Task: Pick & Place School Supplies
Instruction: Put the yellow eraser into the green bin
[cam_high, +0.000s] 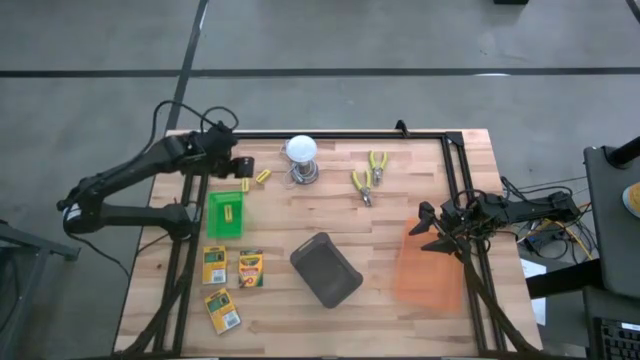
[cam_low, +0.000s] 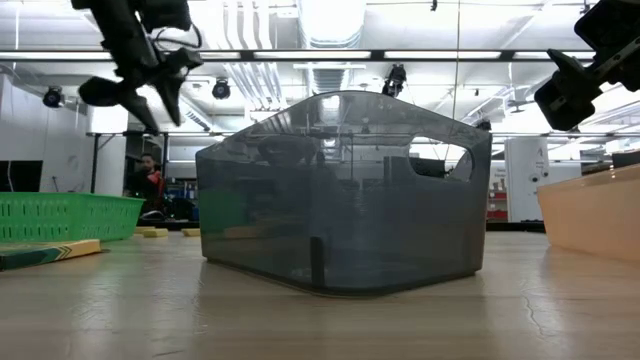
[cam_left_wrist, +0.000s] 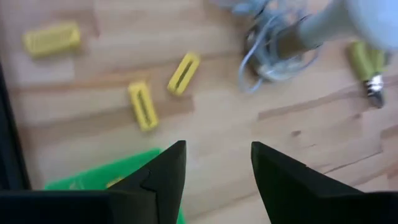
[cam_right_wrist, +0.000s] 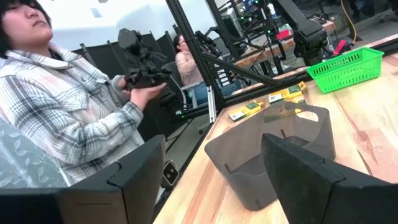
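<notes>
Three green-and-yellow crayon boxes (cam_high: 215, 264) (cam_high: 250, 268) (cam_high: 222, 309) lie flat near the table's near left corner. Short yellow pieces (cam_high: 263, 176) (cam_left_wrist: 143, 106) (cam_left_wrist: 184, 73) (cam_left_wrist: 52, 38) lie on the wood beyond a green basket (cam_high: 226, 213), and one more lies inside the basket. My left gripper (cam_left_wrist: 214, 165) hangs open and empty above the basket's far edge, and it also shows in the high view (cam_high: 238, 165) and the low view (cam_low: 135, 95). My right gripper (cam_right_wrist: 214, 155) is open and empty, raised over the table's right side (cam_high: 428, 228).
A white bulb on a metal base (cam_high: 302, 158) stands right of the yellow pieces. Yellow-handled pliers (cam_high: 368, 177) lie at the far middle. A grey bin (cam_high: 325, 270) stands at the near middle and an orange bin (cam_high: 428, 265) near the right edge. A person (cam_right_wrist: 68, 106) sits beyond the table.
</notes>
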